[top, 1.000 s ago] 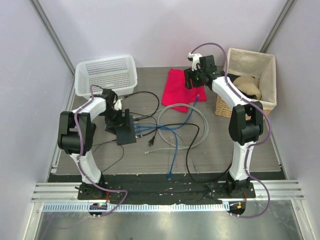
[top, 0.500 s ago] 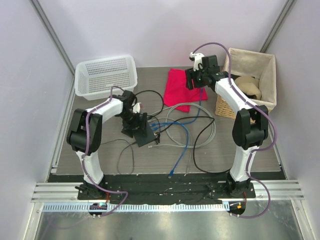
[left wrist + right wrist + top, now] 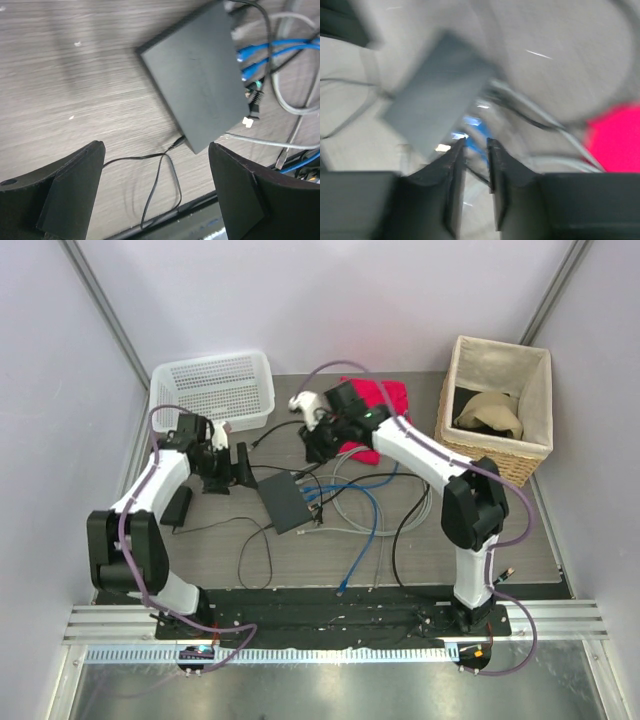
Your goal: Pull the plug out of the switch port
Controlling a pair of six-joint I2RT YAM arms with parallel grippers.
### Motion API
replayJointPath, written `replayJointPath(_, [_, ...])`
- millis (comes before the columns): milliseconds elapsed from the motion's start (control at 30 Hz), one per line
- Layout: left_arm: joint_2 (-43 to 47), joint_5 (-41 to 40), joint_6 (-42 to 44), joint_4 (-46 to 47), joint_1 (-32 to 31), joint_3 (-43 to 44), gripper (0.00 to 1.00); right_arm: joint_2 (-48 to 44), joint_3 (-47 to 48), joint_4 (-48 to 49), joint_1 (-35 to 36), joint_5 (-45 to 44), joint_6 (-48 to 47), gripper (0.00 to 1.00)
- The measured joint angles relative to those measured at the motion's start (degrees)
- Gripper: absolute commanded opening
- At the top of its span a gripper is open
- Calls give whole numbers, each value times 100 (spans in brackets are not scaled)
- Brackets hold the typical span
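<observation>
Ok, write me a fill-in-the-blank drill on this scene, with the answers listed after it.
The left claw stands ___, holding nothing.
The bright cables plugged into the switch are ___.
The cloth at the back is ___.
The white basket sits at the back ___ corner.
Missing words: open; blue; red; left.

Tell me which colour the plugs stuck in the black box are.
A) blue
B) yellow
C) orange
A: the left wrist view shows blue plugs lined up along one narrow edge of the switch.
</observation>
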State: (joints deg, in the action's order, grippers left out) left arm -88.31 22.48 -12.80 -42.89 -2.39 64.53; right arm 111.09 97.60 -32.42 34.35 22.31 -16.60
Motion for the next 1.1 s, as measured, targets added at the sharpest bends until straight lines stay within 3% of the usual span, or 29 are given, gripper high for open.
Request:
replayJointPath(133, [321, 221, 15, 570, -61, -555, 89, 175, 76, -192, 787, 190, -334, 22])
replayJointPath(233, [332, 387, -153, 887, -59, -1010, 88, 553, 247, -448, 1115, 339, -695, 14])
replayJointPath(467, [446, 435, 42, 874, -57, -1213, 88, 1587, 774, -789, 1075, 549, -1370, 3])
replayJointPath(667, [1174, 367, 1438, 763, -76, -1032, 92, 1681, 660, -721, 938, 704, -1045, 3])
replayJointPath(733, [1532, 343, 2044, 693, -153, -1086, 97, 1725, 632, -612, 925, 778, -846, 4])
replayJointPath(933, [2975, 568, 3493, 1331, -590, -2358, 99, 1764, 529, -485, 911, 1150, -544, 2])
replayJointPath(1100, [3368, 671, 4422, 1943, -767, -3348, 75, 1910, 608, -520, 708, 1633, -306, 3])
